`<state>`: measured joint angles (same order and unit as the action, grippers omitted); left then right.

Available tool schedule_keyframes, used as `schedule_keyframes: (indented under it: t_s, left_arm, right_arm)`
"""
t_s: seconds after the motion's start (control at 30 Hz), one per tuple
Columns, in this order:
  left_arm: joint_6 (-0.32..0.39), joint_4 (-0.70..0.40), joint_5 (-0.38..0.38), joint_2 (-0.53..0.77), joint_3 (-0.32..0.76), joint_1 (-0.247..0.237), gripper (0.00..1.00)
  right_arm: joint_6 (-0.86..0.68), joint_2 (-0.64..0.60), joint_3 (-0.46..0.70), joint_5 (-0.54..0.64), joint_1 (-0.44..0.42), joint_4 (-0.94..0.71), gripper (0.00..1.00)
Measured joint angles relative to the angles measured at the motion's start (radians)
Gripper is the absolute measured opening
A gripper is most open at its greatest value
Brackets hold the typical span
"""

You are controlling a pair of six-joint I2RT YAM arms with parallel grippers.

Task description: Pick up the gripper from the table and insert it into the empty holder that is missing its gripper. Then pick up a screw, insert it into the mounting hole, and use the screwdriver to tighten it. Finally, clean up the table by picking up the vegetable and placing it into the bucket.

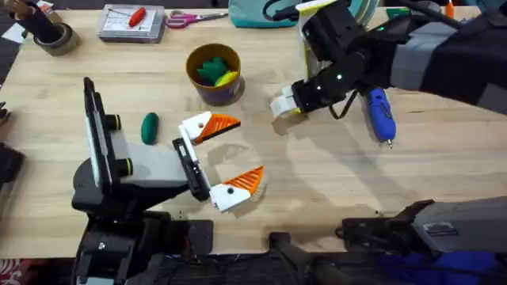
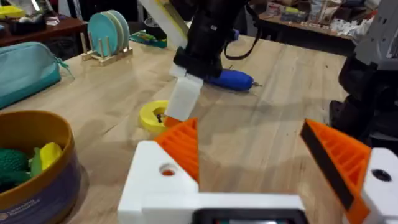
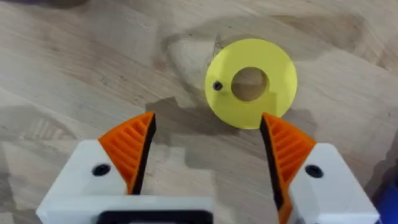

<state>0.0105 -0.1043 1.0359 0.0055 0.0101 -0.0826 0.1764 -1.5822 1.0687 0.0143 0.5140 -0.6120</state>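
Observation:
My right gripper [image 1: 283, 104] hangs open, low over a flat yellow ring [image 3: 250, 84]. A small dark speck [image 3: 217, 86] lies on the ring; I cannot tell whether it is a screw. The blue screwdriver [image 1: 380, 115] lies just right of that gripper. My left gripper [image 1: 231, 152] stands wide open with nothing between its orange fingers [image 2: 183, 149]. The dark green vegetable [image 1: 150, 128] lies on the table left of it. The bucket [image 1: 214, 73] stands behind, holding a leafy green toy and a yellow toy. The loose gripper and the holder are out of view.
At the table's far edge lie a tray with a red-handled tool [image 1: 133, 22], scissors [image 1: 194, 17], a tape roll [image 1: 51, 36] and a teal pouch [image 2: 25, 68]. A rack of plates [image 2: 109, 31] stands behind. Bare wood lies at the front right.

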Motion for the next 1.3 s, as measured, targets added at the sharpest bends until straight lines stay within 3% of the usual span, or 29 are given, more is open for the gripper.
schedule_keyframes:
  t_s: [0.37, 0.6, 0.8, 1.3]
  left_arm:
    - [0.0, 0.0, 0.0, 0.0, 0.0, 0.0, 0.985]
    - [0.0, 0.0, 0.0, 0.0, 0.0, 0.0, 0.987]
    - [0.0, 0.0, 0.0, 0.0, 0.0, 0.0, 0.986]
    - [0.0, 0.0, 0.0, 0.0, 0.0, 0.0, 0.986]
  right_arm:
    - [0.0, -0.078, 0.066, 0.0, 0.0, 0.001, 0.93]
    - [0.0, -0.136, 0.092, 0.0, 0.0, 0.01, 0.729]
    - [0.003, -0.137, 0.093, 0.0, 0.0, 0.018, 0.473]
    - [0.003, -0.137, 0.093, 0.035, -0.001, 0.018, 0.443]
